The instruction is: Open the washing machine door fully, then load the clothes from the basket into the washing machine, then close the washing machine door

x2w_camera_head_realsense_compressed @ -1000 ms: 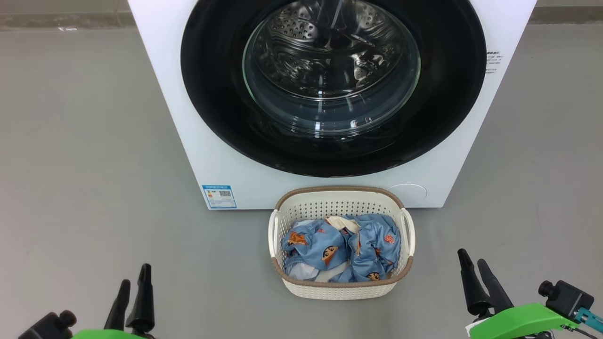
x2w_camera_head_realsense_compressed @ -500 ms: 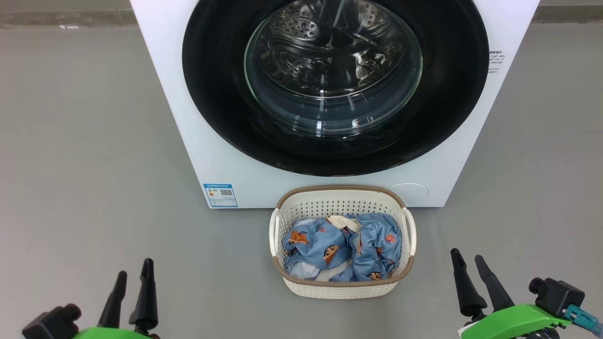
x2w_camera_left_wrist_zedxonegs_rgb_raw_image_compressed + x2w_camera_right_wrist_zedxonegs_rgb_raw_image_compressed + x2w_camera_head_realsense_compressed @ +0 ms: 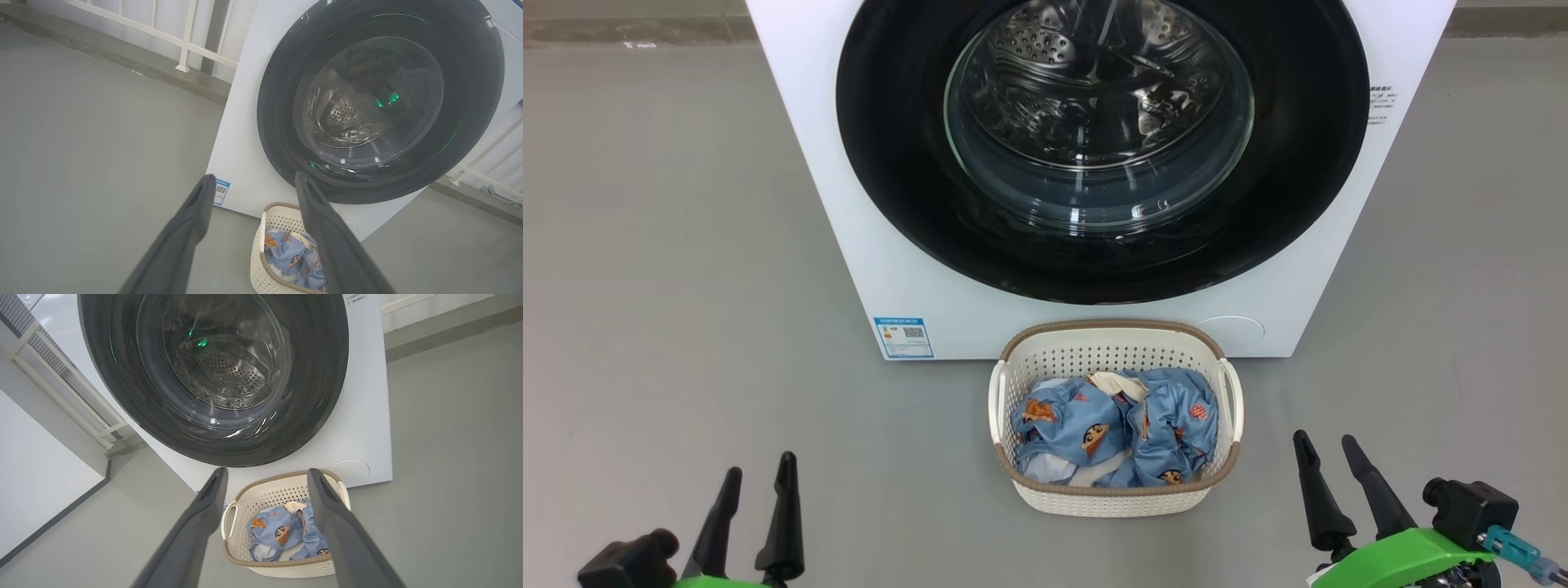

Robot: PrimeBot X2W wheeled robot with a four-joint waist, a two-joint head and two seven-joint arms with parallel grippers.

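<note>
The white washing machine [image 3: 866, 245] stands straight ahead on the grey floor. Its glossy black washing machine door [image 3: 898, 163] lies shut against the front, and the steel drum shows through the glass bowl. The cream basket [image 3: 1111, 329] sits on the floor against the machine's base, holding light blue clothes [image 3: 1086, 425] with orange-brown faces. My left gripper [image 3: 760, 464] hangs open at the lower left, well left of the basket. My right gripper [image 3: 1323, 438] hangs open just right of the basket. Both are empty. The left wrist view frames the machine's lower left corner between the fingers of the left gripper [image 3: 254, 176]; the right gripper [image 3: 266, 470] straddles the basket [image 3: 261, 486].
A white railing [image 3: 188, 36] on a low kerb runs behind the machine on its left side, and another railing [image 3: 73, 404] stands on the other side. A white wall panel [image 3: 36, 486] stands nearby. A blue label sticker [image 3: 903, 336] marks the machine's lower front.
My right gripper has drifted a little left, toward the basket. The left gripper has shifted slightly up and right. Door, basket and clothes have not moved.
</note>
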